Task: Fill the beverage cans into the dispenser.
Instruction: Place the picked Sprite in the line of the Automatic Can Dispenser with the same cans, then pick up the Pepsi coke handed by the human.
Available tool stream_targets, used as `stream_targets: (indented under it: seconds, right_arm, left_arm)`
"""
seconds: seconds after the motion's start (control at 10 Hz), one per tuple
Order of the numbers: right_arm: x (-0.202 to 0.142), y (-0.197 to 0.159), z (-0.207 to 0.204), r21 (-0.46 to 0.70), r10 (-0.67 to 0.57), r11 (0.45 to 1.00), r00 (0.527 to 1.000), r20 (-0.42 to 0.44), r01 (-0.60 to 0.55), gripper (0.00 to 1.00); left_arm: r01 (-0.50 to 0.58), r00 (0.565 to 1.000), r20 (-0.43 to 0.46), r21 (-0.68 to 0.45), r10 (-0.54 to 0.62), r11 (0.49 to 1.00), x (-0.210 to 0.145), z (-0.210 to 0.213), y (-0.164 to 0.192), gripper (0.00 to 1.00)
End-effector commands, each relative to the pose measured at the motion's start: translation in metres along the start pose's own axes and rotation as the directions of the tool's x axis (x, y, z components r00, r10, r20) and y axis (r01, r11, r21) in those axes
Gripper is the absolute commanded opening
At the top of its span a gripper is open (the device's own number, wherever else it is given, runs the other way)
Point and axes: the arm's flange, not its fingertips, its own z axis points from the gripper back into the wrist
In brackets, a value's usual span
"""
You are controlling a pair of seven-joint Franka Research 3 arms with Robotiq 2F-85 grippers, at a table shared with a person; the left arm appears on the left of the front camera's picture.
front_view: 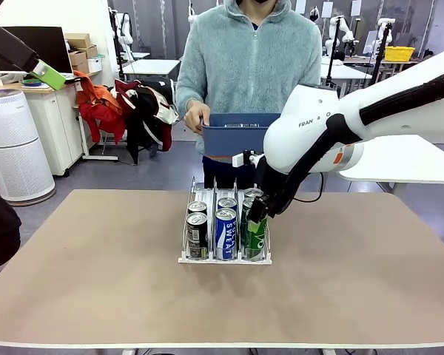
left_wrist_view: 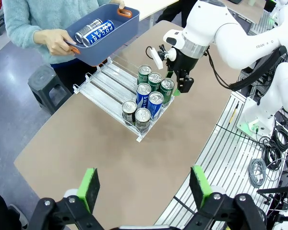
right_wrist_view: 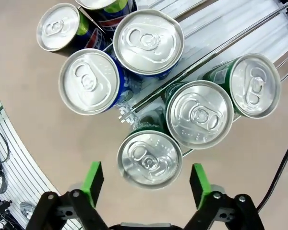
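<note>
A bare tan table [front_view: 96, 281] fills the lower frame of the front view. Behind it is a workroom with a white air purifier [front_view: 15, 144] at left, red and black clothes [front_view: 126, 111] heaped beside it, and a yellow crate [front_view: 399, 53] at upper right.

The dispenser [front_view: 207, 260] sits mid-table, and seven cans [front_view: 226, 233] stand at its near end: two black, two blue, three green. The right gripper [front_view: 256, 214] hangs over the front green can [front_view: 254, 240], fingers apart and pads clear of its sides. The left gripper [left_wrist_view: 144, 184] is raised well away, fingers spread on nothing.

A person's hand [front_view: 196, 117] holds a blue bin [front_view: 240, 137] behind the rack. Its wall hides most of the contents from the front. The right arm covers the rear green cans.
</note>
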Motion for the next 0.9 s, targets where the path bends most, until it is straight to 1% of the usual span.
stream_targets:
  seconds: [0.0,0.2,0.3,0.4,0.8]
  right_arm:
    - [-0.009,0.003,0.008,0.018,-0.003,1.000,1.000,0.030,0.002,1.00]
    - [-0.012,0.007,0.015,0.035,-0.005,0.999,0.998,0.059,0.003,1.00]
    - [-0.013,0.007,0.017,0.019,-0.020,1.000,0.998,0.055,0.019,1.00]
    - [-0.003,0.005,0.016,0.008,-0.015,1.000,0.999,0.036,0.014,1.00]
    - [-0.003,0.005,0.016,0.008,-0.015,1.000,0.999,0.036,0.014,1.00]
  left_arm:
    - [-0.007,1.000,-0.001,-0.002,0.007,1.000,0.000,-0.001,0.001,1.00]
    - [-0.007,1.000,-0.001,-0.002,0.007,1.000,0.000,-0.001,0.001,1.00]
    - [-0.007,1.000,-0.001,-0.002,0.007,1.000,0.000,-0.001,0.001,1.00]
    - [-0.007,1.000,-0.001,-0.002,0.007,1.000,0.000,-0.001,0.001,1.00]
    - [-0.007,1.000,-0.001,-0.002,0.007,1.000,0.000,-0.001,0.001,1.00]
